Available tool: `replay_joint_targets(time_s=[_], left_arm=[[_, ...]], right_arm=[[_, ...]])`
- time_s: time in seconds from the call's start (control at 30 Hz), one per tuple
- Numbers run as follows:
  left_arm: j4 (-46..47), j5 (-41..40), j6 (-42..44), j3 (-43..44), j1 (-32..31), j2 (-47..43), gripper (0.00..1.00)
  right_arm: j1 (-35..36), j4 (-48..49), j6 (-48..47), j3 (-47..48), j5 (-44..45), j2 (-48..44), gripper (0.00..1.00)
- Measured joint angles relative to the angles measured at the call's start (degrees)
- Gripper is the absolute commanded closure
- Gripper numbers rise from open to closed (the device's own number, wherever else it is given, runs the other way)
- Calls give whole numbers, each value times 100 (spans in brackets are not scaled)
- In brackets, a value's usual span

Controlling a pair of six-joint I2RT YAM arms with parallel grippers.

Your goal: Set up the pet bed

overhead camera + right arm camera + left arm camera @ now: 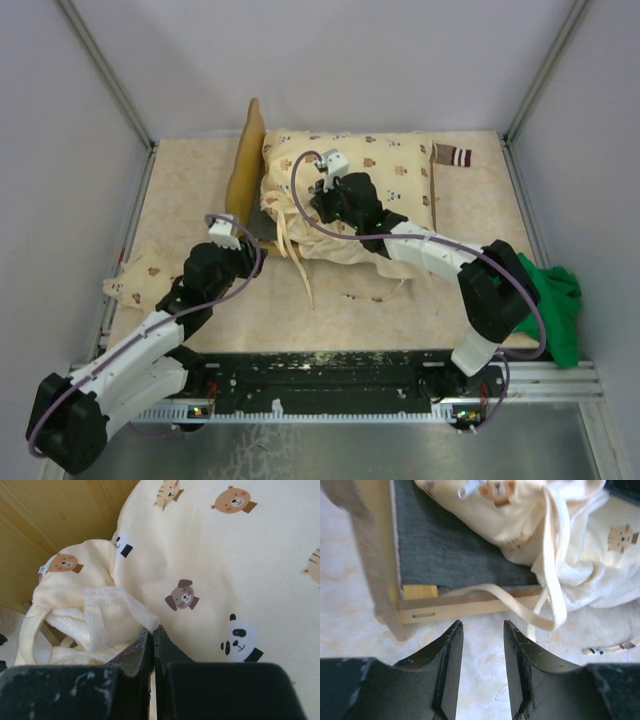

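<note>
The left gripper (482,627) hovers over the worktop (350,595) just short of the bed (470,607), facing its near rail. Its jaws are part open and empty. The bed sits at the worktop's far middle, largely under the quilt (210,555). The right gripper (151,630) is shut, apparently pinching the quilt's hem. Judgement: the frame is light, stiff wood. Take it by the rail or headboard (243,170), not the fabric base. The quilt is limp, and its loose ties (555,570) may snag.
</note>
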Motion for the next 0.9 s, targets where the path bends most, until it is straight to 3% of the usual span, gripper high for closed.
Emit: replay_joint_targets(time_s=[0.2, 0.4, 0.6, 0.7, 0.77, 0.9], left_arm=[[-1143, -761, 387, 907, 0, -562, 43], [-1152, -1482, 870, 1292, 0, -723, 35], [-1014, -1867, 1342, 1399, 72, 2, 35], [-920, -1906, 1456, 1403, 199, 398, 42], [-815, -1904, 1521, 1410, 273, 636, 52], [-741, -1784, 1687, 1460, 328, 953, 89]], right_arm=[[-9, 20, 2, 2, -2, 0, 100], [-11, -103, 22, 122, -46, 0, 100], [-11, -236, 39, 131, -63, -2, 100], [-11, -282, 39, 131, -63, -2, 100], [-11, -278, 55, 131, -90, -2, 100], [-11, -234, 109, 129, -151, -2, 100]])
